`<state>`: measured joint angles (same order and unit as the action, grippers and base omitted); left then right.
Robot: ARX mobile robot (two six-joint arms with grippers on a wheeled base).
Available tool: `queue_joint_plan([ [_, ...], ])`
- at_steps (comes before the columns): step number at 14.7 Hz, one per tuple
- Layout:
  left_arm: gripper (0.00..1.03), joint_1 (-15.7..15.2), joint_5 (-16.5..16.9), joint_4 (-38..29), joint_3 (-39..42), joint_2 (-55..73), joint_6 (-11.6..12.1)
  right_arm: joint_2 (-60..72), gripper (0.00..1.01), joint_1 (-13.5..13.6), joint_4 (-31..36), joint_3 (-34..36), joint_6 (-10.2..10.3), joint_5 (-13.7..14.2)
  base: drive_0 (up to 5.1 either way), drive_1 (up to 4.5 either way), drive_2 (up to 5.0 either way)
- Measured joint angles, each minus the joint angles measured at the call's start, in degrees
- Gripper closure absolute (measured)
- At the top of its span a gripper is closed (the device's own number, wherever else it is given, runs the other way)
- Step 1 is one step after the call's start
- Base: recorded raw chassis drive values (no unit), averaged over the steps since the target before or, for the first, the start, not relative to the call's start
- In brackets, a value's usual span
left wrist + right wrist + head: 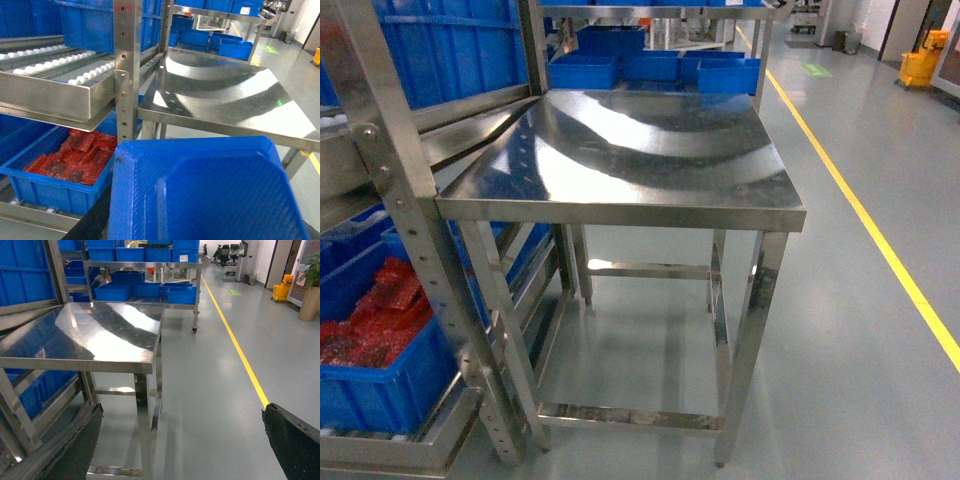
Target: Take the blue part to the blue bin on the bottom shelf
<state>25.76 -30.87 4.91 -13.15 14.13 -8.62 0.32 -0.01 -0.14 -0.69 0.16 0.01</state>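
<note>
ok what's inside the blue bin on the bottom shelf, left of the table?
The blue bin holds crumpled red bags, visible in head and left wrist views. Anything beneath them is covered; no blue part shows. The shelf above hides the bin's rear.

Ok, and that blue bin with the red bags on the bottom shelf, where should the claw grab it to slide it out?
Probably the front rim of the blue bin, coming from the robot's side with one finger inside the wall. The roller shelf overhangs its back and the upright post stands by its near right corner, so only that front edge looks open.
</note>
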Motion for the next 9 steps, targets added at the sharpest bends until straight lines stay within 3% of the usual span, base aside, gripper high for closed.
queue_joint_plan([
  [3,0.6,0.02,-0.02,0.35,0.0,0.07,0.0,0.0,0.03,0.0,-0.09,0.0,0.0,0.0,0.1,4.33,-4.2],
  [9,0.6,0.02,-0.02,0.17,0.0,0.07,0.0,0.0,0.03,0.0,-0.15,0.0,0.0,0.0,0.0,0.0,0.0],
])
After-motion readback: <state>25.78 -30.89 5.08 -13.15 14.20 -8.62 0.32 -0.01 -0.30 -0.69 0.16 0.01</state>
